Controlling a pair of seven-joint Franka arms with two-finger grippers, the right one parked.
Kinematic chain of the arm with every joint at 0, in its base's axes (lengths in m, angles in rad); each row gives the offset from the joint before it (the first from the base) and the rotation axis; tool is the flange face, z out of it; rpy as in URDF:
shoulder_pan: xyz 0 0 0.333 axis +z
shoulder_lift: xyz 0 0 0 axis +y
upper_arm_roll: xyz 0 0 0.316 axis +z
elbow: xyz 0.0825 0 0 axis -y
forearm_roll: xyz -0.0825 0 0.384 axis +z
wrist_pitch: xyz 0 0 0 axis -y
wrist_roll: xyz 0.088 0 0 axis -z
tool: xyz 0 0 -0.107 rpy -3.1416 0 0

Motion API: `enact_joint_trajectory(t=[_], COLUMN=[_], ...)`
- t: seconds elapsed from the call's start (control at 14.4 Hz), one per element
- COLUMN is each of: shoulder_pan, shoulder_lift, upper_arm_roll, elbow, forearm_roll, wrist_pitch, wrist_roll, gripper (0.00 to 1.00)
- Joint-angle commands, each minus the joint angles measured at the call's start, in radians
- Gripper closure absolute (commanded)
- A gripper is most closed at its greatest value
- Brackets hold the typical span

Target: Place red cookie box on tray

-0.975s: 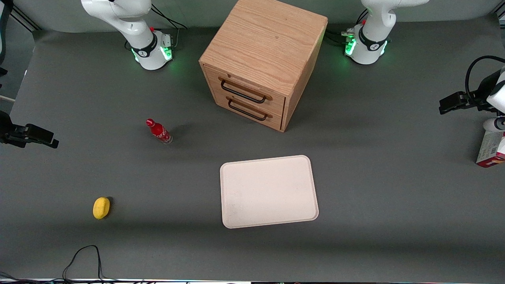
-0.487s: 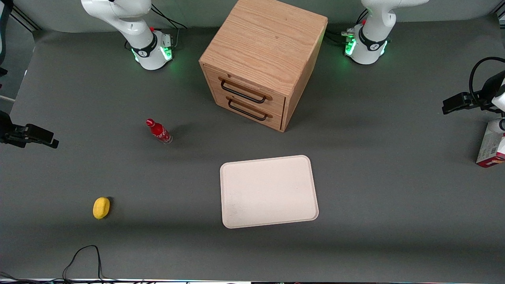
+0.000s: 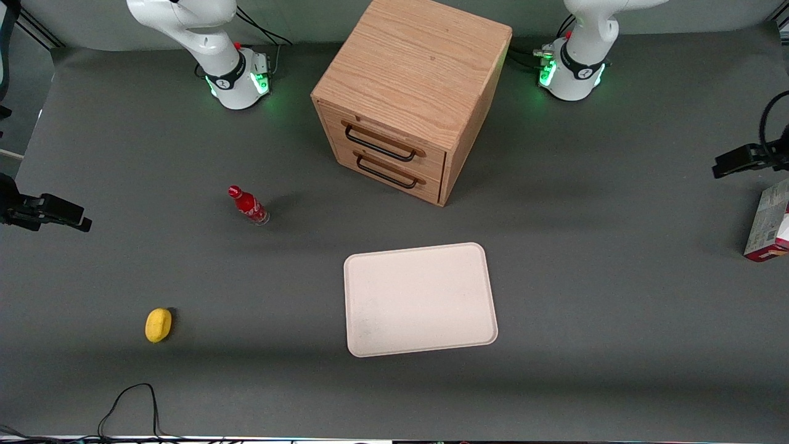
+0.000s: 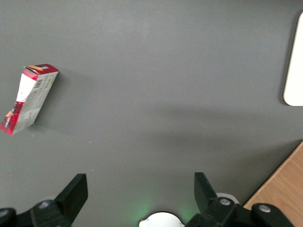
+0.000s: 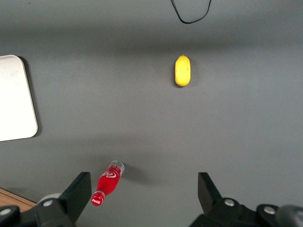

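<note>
The red cookie box (image 3: 767, 228) stands on its narrow edge on the grey table, toward the working arm's end; its red-and-white edge also shows in the left wrist view (image 4: 28, 99). The cream-white tray (image 3: 419, 251) lies flat in front of the drawer cabinet, nearer to the front camera, with nothing on it; one rounded corner of the tray (image 4: 294, 71) shows in the wrist view. My left gripper (image 4: 139, 191) hangs open above bare table, well apart from the box, with nothing between its fingers. In the front view only the wrist's black mount (image 3: 746, 161) shows, above the box.
A wooden drawer cabinet (image 3: 407, 98) stands mid-table, farther from the front camera than the tray; its corner (image 4: 284, 194) is close to my gripper's view. A small red bottle (image 3: 248, 205) and a yellow object (image 3: 158, 324) lie toward the parked arm's end.
My left arm has drawn away from the box toward the working arm's end; its white gripper body has left the front view. The box and tray have not moved.
</note>
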Motion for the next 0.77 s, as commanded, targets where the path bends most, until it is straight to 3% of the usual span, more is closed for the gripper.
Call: enact_joint_trajectory(t=[0.0,0.42,0.7], shoulder_pan=[0.120,0.465,0.606], shoulder_lift=[0.038,0.162,0.302], upper_arm_roll=[-0.006,-0.004,-0.004], elbow=[0.060,0.201,0.362], forearm_roll=[0.005,0.050,0.062], wrist_pitch=[-0.028,-0.025,-0.007], wrist_roll=[0.168,0.715,0.986], gripper=[0.00,0.00,0.00])
